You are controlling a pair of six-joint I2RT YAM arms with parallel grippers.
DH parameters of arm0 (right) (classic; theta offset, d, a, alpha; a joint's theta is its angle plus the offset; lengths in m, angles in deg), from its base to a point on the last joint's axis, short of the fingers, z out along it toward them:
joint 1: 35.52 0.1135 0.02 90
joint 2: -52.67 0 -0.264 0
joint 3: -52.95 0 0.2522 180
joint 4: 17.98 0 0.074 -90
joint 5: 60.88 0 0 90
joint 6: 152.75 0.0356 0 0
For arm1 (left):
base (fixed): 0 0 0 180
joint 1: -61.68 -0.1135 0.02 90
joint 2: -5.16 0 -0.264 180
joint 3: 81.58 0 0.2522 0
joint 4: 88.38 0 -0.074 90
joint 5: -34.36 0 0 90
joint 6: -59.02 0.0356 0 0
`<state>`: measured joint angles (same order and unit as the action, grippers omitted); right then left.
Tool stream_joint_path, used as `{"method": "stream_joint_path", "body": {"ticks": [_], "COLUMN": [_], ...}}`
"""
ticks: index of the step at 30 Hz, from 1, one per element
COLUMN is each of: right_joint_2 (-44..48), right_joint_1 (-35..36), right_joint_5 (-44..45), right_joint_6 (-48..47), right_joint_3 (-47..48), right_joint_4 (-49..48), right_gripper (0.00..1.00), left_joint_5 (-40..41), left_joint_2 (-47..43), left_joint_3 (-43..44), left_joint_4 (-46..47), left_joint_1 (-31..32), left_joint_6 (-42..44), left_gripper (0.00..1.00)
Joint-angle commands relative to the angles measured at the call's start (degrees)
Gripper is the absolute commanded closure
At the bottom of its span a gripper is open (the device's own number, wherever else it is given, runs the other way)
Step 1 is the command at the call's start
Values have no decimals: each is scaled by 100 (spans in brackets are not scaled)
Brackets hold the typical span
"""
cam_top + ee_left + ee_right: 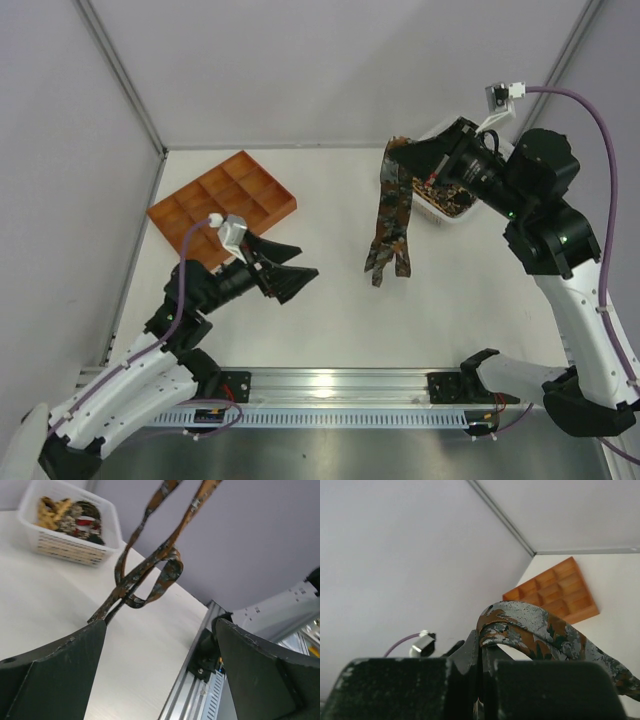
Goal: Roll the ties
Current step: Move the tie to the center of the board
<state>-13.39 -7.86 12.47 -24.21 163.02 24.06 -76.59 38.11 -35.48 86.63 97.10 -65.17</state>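
right gripper (402, 150) pinches the soft, floppy tie (392, 215), dangling toward 6 o'clock; left gripper (294, 266), fingers apart, should grab its low end.

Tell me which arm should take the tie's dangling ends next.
Left, probably. The right gripper is shut on the fold of the tie and holds it up beside the white basket. The left gripper is open, empty, and faces the hanging ends.

White arm links (582, 322), black joints (545, 160), purple cables (555, 90), scuffed black wedge fingers (55, 675)
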Motion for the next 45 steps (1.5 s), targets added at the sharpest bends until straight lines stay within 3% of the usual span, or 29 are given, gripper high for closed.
{"method": "stream_joint_path", "body": {"ticks": [1, 4, 14, 22, 24, 25, 28, 32, 33, 37, 38, 43, 45], "right_joint_2": [234, 269, 436, 665, 665, 656, 630, 525, 489, 489, 498, 507, 445], "right_joint_1": [20, 11, 11, 3, -15, -15, -67, -111, -164, -199, -208, -235, -226], "right_joint_5": [-559, -708, -1104, -1051, -999, -938, -841, -665, -604, -279, -191, 519, 1211], "right_joint_6": [399, 391, 610, 523, 470, 461, 321, 119, 22, -136, -180, -583, -760], "right_joint_3": [176, 370, 590, 784, 880, 915, 1135, 1372, 1494, 1584, 1584, 1750, 1978], "right_joint_4": [-191, -15, 3, 178, 222, 284, 415, 574, 679, 776, 794, 1241, 1766], "right_gripper": [100, 100, 100, 100, 100, 100, 100, 100, 100, 100, 100, 100, 100], "left_joint_5": [599, 1127, 1655, 786, 838, 943, 1083, 1059, 927, 602, 557, 425, 408], "left_joint_2": [333, 808, 2505, 3541, 3927, 4051, 4500, 4948, 5254, 5449, 5468, 5171, 4950], "left_joint_3": [175, 221, 150, 343, 474, 588, 747, 949, 1237, 1494, 1538, 1451, 1555], "left_joint_4": [1294, 1747, 3411, 4079, 3966, 3835, 3737, 3667, 3397, 3184, 3139, 2894, 2018], "left_joint_1": [815, 1562, 2662, 2803, 2839, 2839, 2874, 2874, 2874, 2874, 2874, 2865, 2857], "left_joint_6": [1017, 1643, 3067, 2602, 2479, 2436, 2330, 2181, 2145, 2066, 1970, 1777, 1662], "left_gripper": [0, 0, 0, 3, 16, 18, 39, 55, 68, 87, 100, 100, 100]}}
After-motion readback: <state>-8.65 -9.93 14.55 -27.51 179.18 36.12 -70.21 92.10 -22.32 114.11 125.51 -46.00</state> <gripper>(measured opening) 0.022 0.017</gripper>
